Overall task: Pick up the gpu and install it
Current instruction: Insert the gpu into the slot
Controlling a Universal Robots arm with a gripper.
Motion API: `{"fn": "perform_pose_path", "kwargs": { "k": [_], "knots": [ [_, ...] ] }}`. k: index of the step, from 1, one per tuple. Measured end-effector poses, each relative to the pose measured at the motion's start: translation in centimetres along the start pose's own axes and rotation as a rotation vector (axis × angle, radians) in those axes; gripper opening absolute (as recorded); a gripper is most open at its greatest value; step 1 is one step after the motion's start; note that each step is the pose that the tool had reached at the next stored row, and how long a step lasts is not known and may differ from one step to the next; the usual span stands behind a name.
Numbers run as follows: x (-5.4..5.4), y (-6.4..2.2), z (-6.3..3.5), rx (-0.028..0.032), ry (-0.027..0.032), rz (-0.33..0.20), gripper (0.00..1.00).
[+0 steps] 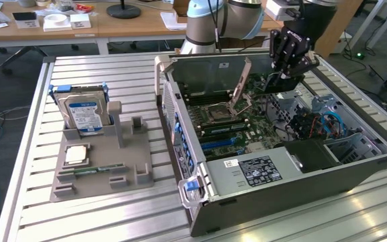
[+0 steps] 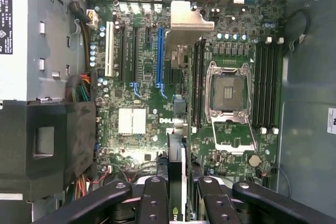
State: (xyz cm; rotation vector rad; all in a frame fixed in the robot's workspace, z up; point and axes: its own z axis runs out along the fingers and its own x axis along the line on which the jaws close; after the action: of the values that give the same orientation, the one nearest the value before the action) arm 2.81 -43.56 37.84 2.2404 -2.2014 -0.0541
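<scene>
My gripper (image 1: 289,68) hangs over the far end of the open computer case (image 1: 200,201) and is shut on the gpu (image 1: 282,83), a dark card held below the fingers. In the wrist view the gpu (image 2: 178,174) appears edge-on between the black fingers (image 2: 155,200), with its silver end bracket (image 2: 188,20) at the far end. The card is held above the green motherboard (image 2: 131,145), apart from it, roughly over the strip between the blue expansion slot (image 2: 160,56) and the black slots (image 2: 198,77).
A grey holder (image 1: 133,174) on the slatted table at the exterior view's left carries a hard drive with a blue label (image 1: 84,113), a CPU (image 1: 77,154) and a RAM stick (image 1: 99,170). Inside the case stand a raised CPU socket lever (image 1: 239,93), cables and a power supply (image 1: 261,171).
</scene>
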Motion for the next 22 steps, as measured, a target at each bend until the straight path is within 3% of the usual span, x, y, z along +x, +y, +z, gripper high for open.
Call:
{"fn": "perform_pose_path", "kwargs": {
  "k": [10,22],
  "knots": [
    [-0.19,0.65,0.50,0.0072,0.0002,0.000,0.26],
    [-0.27,0.95,0.68,0.0091,0.0003,0.000,0.26]
  ]
}}
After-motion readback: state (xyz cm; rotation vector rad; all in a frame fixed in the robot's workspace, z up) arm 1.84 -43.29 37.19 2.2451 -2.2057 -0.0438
